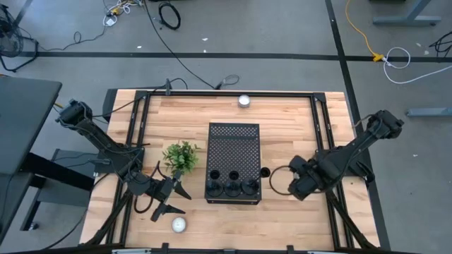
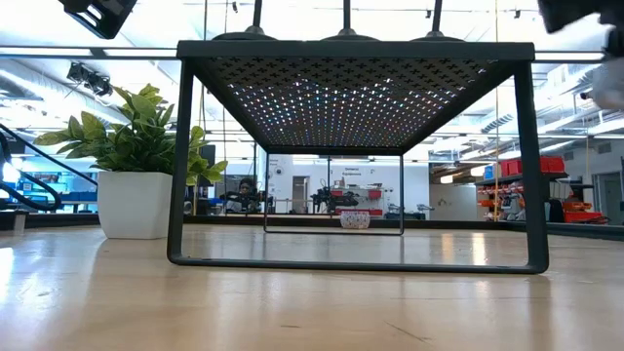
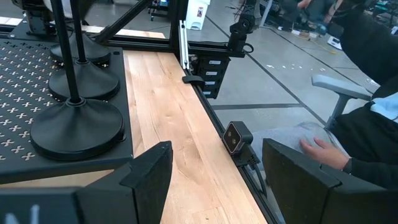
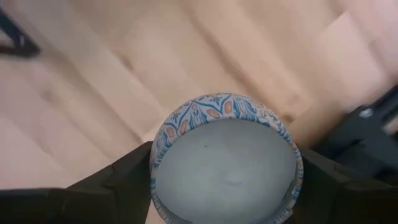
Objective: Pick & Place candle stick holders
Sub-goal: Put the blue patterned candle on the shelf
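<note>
Three slim black candle stick holders [image 1: 232,187] stand by their round bases on the near end of the black perforated box [image 1: 233,152]. They also show in the left wrist view [image 3: 74,118]. My left gripper [image 1: 175,200] is open and empty, left of the box's near corner. My right gripper [image 1: 301,176] is right of the box, raised above the table. It is shut on a small round candle cup [image 4: 227,165] with a blue and orange patterned wall and a grey top. No fourth holder shows. My right gripper pinches the patterned candle cup between its two fingers, one on each side of the round wall [image 4: 157,158]. The fingers come from above, pointing down. The cup sits upright, its grey top toward the wrist, lifted clear of the table.
A small potted plant [image 1: 181,156] stands left of the box. One round candle [image 1: 179,224] lies by the near edge and another [image 1: 244,100] by the far edge. A seated person's hand [image 3: 323,149] shows beyond the table's edge. Bare wood lies right of the box.
</note>
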